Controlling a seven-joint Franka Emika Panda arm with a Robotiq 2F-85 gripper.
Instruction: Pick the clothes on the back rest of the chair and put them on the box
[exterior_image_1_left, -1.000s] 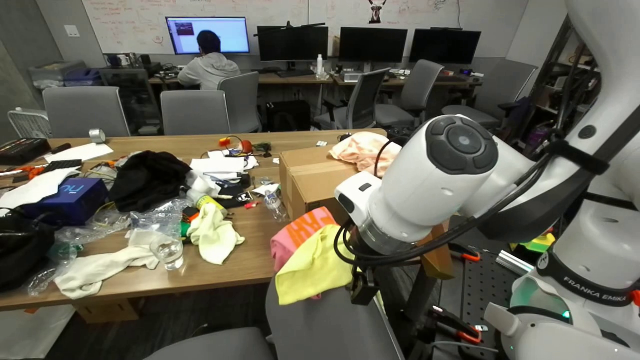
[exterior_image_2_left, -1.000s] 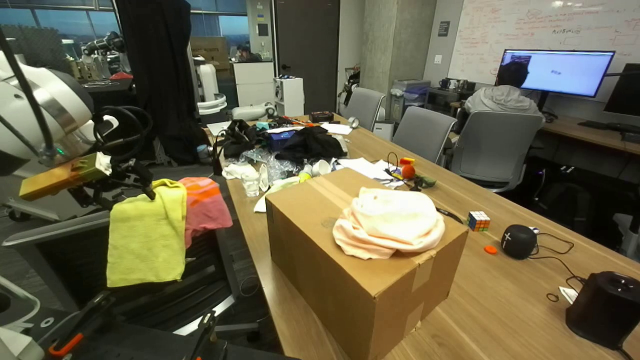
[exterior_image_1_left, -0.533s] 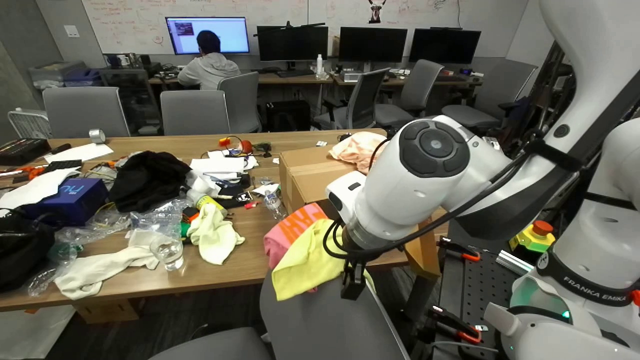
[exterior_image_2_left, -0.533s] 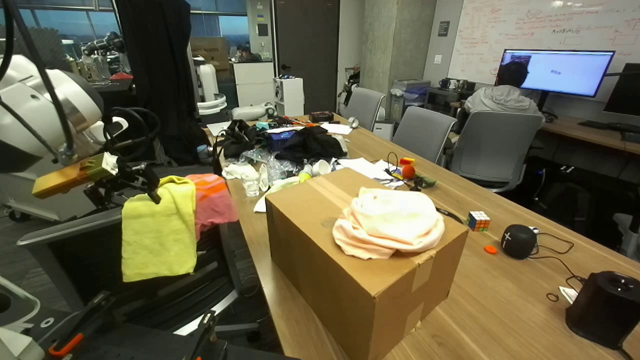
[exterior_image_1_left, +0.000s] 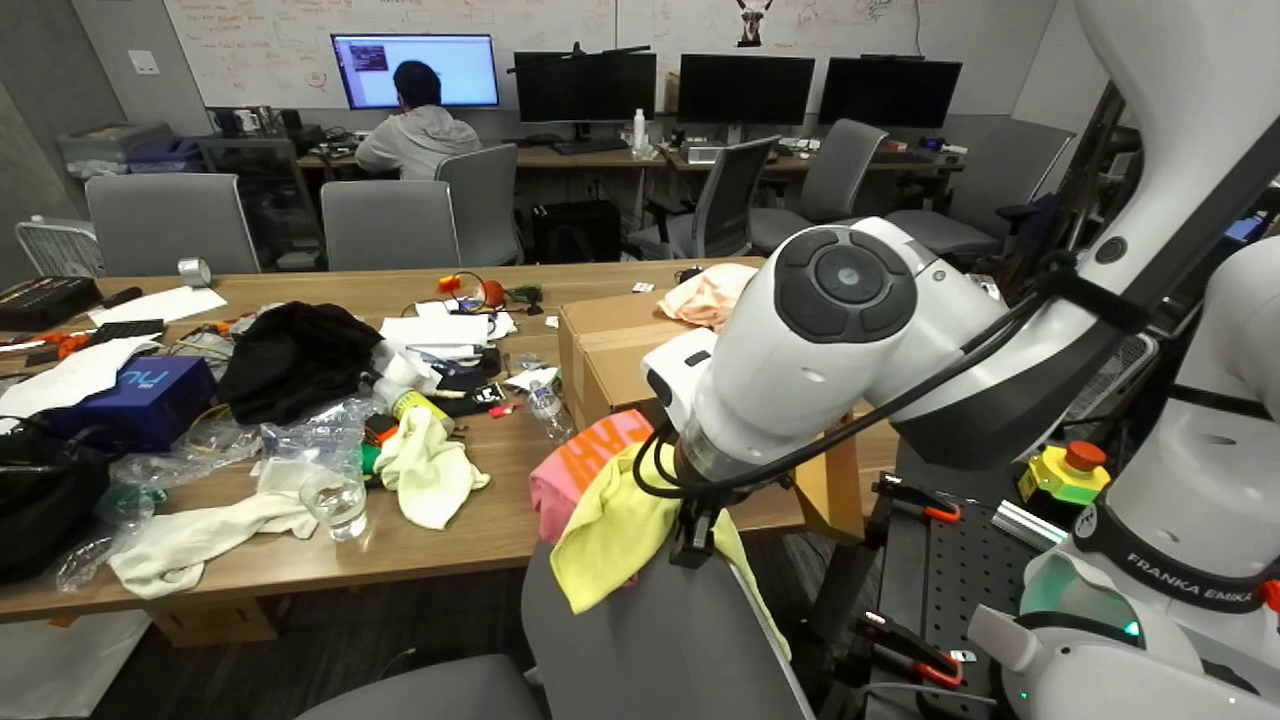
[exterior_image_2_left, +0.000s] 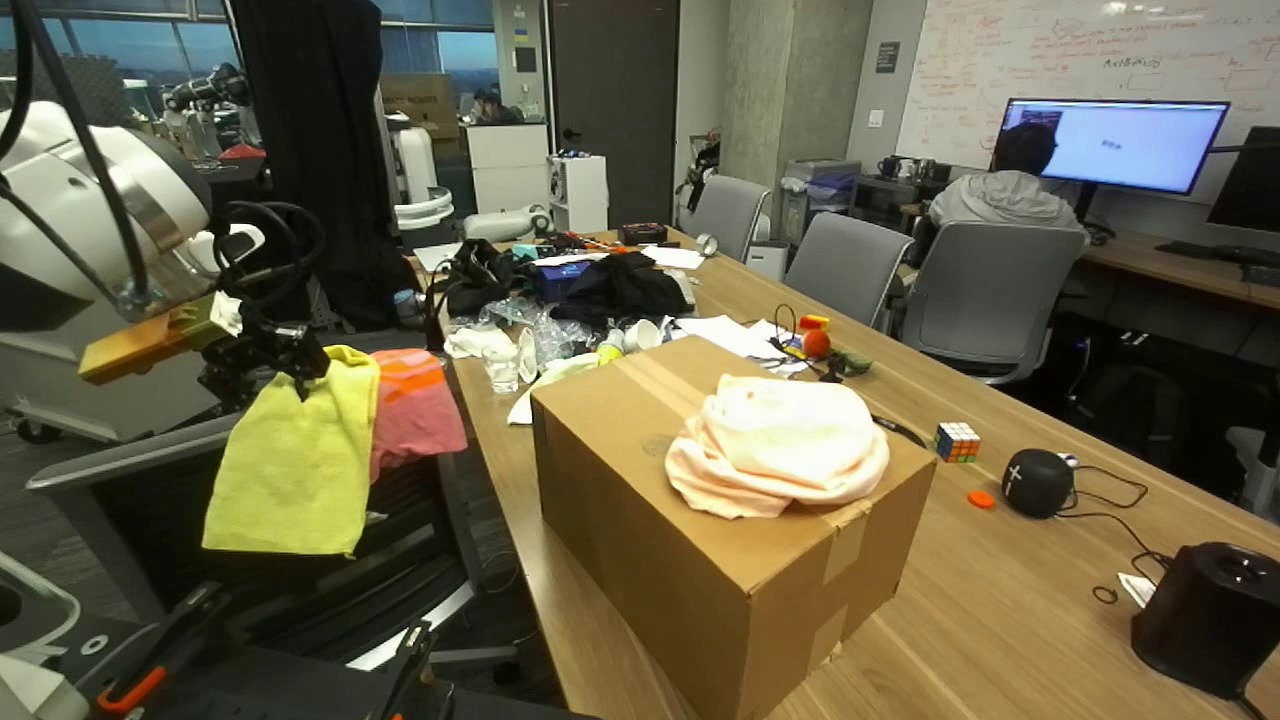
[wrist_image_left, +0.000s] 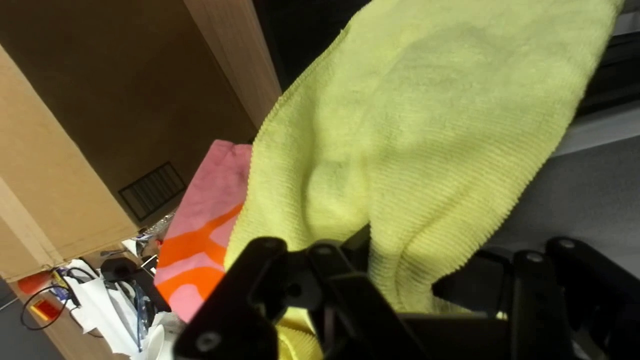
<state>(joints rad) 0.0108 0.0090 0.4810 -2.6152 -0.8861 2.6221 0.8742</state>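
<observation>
A yellow cloth (exterior_image_2_left: 290, 470) and a pink cloth with orange markings (exterior_image_2_left: 415, 410) hang over the back rest of the grey chair (exterior_image_1_left: 665, 640). In the wrist view the yellow cloth (wrist_image_left: 440, 110) bunches into folds between the two dark fingers, so my gripper (wrist_image_left: 400, 257) is shut on it near the top of the back rest. Most of that cloth still drapes down the chair. The pink cloth (wrist_image_left: 200, 240) lies beside it, outside the jaws. On the table stands the cardboard box (exterior_image_2_left: 640, 490), with a peach cloth (exterior_image_2_left: 780, 445) crumpled on its top.
The wooden table (exterior_image_2_left: 1000, 600) runs beside the chair, its edge close to the pink cloth. Clutter on it includes a drinking glass (exterior_image_1_left: 335, 505), a plastic bottle (exterior_image_1_left: 550, 410), a black cloth (exterior_image_1_left: 300, 360) and a black speaker (exterior_image_2_left: 1205, 615). An orange-handled clamp (exterior_image_1_left: 915, 650) sits near the robot base.
My gripper has closed on the yellow cloth, gathering it into folds and slanting its hanging edge. The arm has shifted toward the cloths and stayed at about the same height; the chair has moved a little with it.
</observation>
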